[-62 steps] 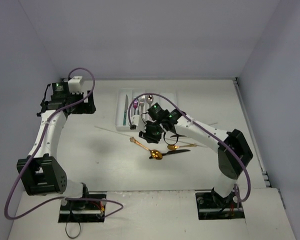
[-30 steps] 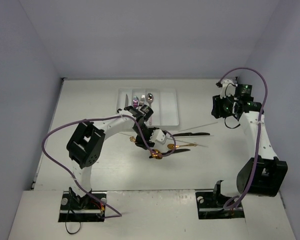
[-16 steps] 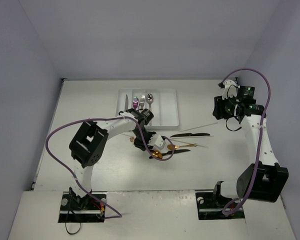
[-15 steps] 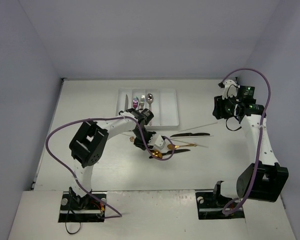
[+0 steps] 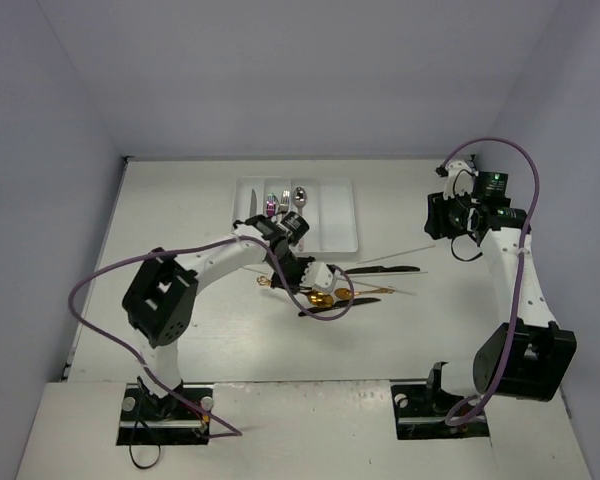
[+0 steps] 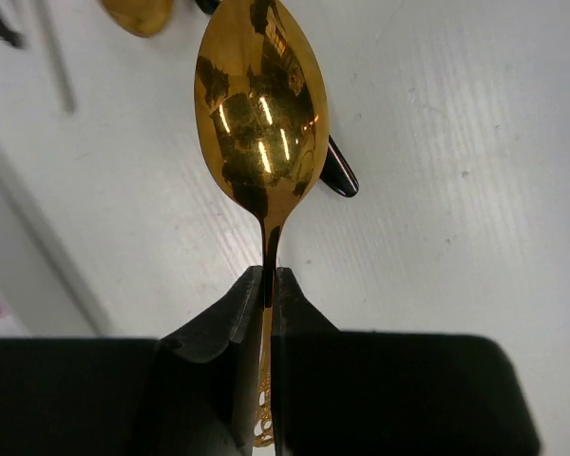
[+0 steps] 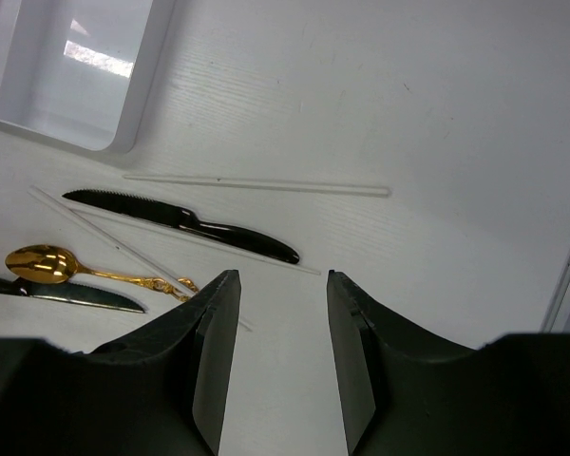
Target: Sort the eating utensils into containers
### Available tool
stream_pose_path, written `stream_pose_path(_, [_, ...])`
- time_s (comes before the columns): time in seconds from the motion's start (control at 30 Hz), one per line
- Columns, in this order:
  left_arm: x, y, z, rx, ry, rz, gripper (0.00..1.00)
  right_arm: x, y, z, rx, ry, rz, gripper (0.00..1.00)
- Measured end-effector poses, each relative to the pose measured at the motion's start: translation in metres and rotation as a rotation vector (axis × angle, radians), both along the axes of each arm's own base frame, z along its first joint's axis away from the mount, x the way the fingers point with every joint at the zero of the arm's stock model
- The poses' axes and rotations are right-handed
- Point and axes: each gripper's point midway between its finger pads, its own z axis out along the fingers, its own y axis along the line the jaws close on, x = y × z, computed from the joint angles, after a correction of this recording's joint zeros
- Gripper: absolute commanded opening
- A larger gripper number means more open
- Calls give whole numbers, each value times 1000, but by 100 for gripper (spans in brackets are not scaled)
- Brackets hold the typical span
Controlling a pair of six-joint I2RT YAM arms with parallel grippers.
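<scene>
- The white tray (image 5: 345, 218) is pictured at the far middle of the table (image 5: 240, 345). A knife (image 5: 250, 205), a pink-handled fork (image 5: 271, 206), a silver fork (image 5: 284, 200) and a silver spoon (image 5: 299, 194) are laid lengthwise in its left compartments.
- Just in front of the tray, the left gripper (image 6: 263, 285) is seen clamped on the thin neck of a gold spoon (image 6: 261, 104). The bowl is pointed away from the fingers (whether it is clear of the tabletop cannot be told).
- The rounded tip of a black utensil (image 6: 337, 176) is seen on the table beneath the bowl's edge.
- To the right, a second gold spoon (image 7: 38, 259) and a black serrated knife (image 7: 185, 221) are left loose on the table, close to the tray.
- Pale chopsticks are scattered among them. One chopstick (image 7: 256, 184) is laid just beyond the knife and a crossing chopstick (image 7: 104, 237) runs beside the second spoon.
- At the far right, the right gripper (image 7: 281, 280) is held above bare table, its jaws parted, with nothing between them.
</scene>
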Motion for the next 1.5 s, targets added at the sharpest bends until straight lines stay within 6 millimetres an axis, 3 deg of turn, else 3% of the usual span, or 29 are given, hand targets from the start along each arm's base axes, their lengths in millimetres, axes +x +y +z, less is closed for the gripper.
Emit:
stream_pose_path(0.13, [1,-12,75,-145,-72,65,0,2,1,-6,9,17,6,40])
stream_pose_path(0.3, [35,-38,186,-395,-142,297,0,4,3,-19,24,57,13,40])
stream_pose_path(0.37, [59,-37,209,-460,-119,453,0,5,3,-23,29,69,14,40])
stream_pose_path(0.43, [92,-30,217,-486,-87,658,0,6,3,-26,32,77,15,40])
stream_pose_path(0.57, [171,-13,196,-466,-62,1122,0,10,3,-23,31,70,15,40])
stream_pose_path(0.63, [197,-6,166,-422,-47,1313,0,11,3,-20,31,62,14,40])
stream_pose_path(0.73, [220,-4,123,-360,-9,1513,0,12,3,-19,31,59,13,40])
stream_pose_path(0.8, [227,-4,98,-321,18,1609,0,12,2,-19,30,59,13,40])
stream_pose_path(0.9, [239,-7,77,-310,31,1702,0,12,1,-19,30,60,8,40])
stream_pose_path(1.23, [254,-20,77,-377,57,1798,0,12,-9,-19,27,62,-24,41])
stream_pose_path(1.4, [254,-24,65,-363,79,1816,0,12,-13,-19,27,61,-35,41])
stream_pose_path(1.43, [254,-24,61,-357,82,1819,4,12,-14,-19,27,62,-37,41])
stream_pose_path(1.5, [255,-25,54,-348,88,1822,23,11,-15,-19,28,62,-42,41])
